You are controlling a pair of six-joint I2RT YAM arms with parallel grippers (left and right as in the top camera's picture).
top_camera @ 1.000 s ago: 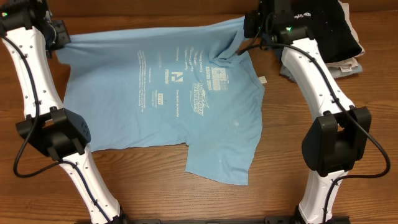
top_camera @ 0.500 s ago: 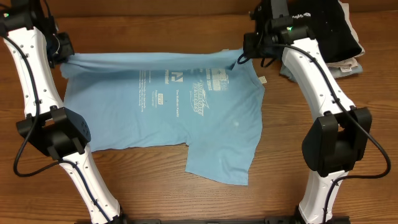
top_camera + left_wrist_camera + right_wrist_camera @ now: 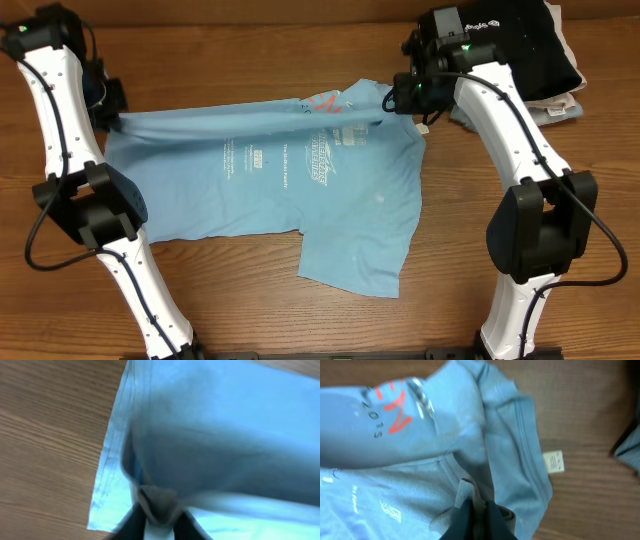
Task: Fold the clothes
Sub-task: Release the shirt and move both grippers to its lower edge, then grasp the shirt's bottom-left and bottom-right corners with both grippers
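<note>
Shirt point(image 3: 300, 200) lies mid-frame on the desk point(image 3: 250, 290), its top edge lifted and turned over. Left fingers point(image 3: 132, 525) pinch its upper-left corner; right fingers point(image 3: 470, 520) pinch fabric near the upper-right collar. Recommended: carry both corners downward level and taut, then align the hems before release.

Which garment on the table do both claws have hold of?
The sky-blue T-shirt with white print, spread across the middle: left claw and right claw each pinch its far edge. The black garment lies apart at the far right corner.
</note>
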